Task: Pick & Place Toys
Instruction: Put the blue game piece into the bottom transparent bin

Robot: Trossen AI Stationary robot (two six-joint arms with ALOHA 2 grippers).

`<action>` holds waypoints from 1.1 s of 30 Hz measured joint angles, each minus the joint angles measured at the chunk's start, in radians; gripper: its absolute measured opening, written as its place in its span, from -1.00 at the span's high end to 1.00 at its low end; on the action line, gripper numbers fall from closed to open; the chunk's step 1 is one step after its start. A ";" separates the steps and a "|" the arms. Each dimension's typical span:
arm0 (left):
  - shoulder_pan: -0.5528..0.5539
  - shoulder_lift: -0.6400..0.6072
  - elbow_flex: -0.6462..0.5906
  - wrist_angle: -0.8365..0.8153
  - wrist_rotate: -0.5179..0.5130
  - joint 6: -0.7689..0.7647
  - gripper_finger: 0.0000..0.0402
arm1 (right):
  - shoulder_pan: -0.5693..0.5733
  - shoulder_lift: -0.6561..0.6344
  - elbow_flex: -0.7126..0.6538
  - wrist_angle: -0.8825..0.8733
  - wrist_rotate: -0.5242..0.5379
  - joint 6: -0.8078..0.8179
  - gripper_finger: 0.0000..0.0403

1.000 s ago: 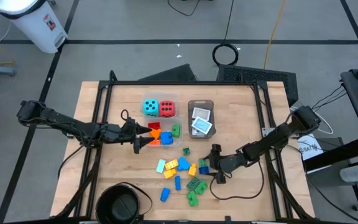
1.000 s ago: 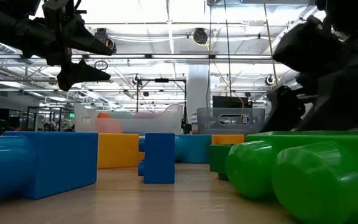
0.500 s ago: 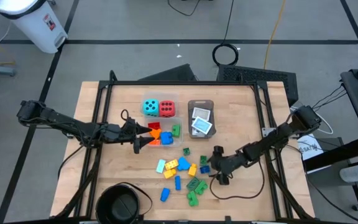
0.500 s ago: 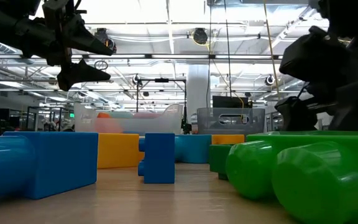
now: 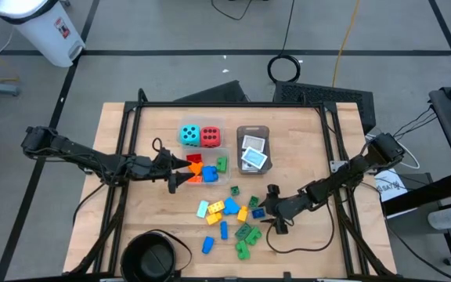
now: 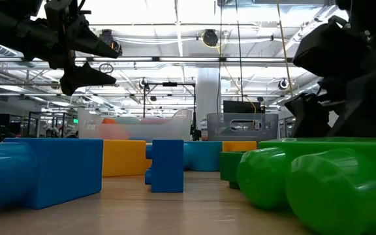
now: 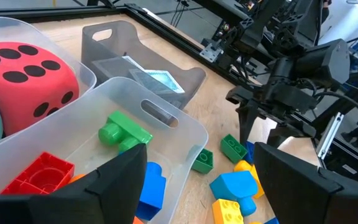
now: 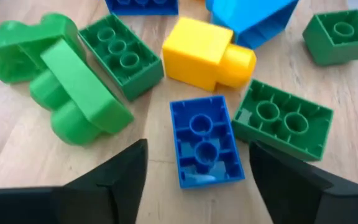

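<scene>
At the 6 o'clock edge of the wooden tabletop (image 5: 155,219) sits a round black bowl (image 5: 151,257). Just beyond it, toward the middle, lies the loose scatter of small plastic bricks (image 5: 229,219) in blue, yellow and green, none yet sorted. The right gripper (image 5: 268,210) hangs low at the 3 o'clock side of this scatter; in its wrist view its fingers stand apart and empty on either side of a small blue two-stud brick (image 8: 204,142) lying on the wood, so I judge a pick is about to start.

Farther in, the left gripper (image 5: 180,174) hovers at the 9 o'clock side of a clear plastic tub (image 7: 185,134), open and holding nothing. That tub already holds a green brick (image 7: 122,132), a red brick (image 7: 37,175) and a few others. Beyond, at 12 o'clock, the red foam die (image 5: 209,137) and teal foam die (image 5: 189,135) sit side by side in another clear tub, and the small white green-printed cards (image 5: 254,153) lie in a grey tray (image 5: 253,130). So dice and cards look done; most bricks remain.

The low view is blocked by nearby bricks, and how many bricks the tub holds is hard to tell.
</scene>
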 joint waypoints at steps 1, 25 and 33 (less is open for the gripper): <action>0.000 0.000 0.000 0.000 0.000 0.000 -0.48 | 0.000 0.000 0.000 -0.003 0.000 0.000 -0.15; 0.000 0.000 -0.001 0.253 -0.001 0.150 -0.48 | 0.006 -0.170 0.001 0.041 -0.129 -0.073 0.49; 0.000 0.026 -0.001 0.329 -0.051 0.096 -0.48 | 0.006 -0.228 0.002 0.188 -0.012 -0.299 0.45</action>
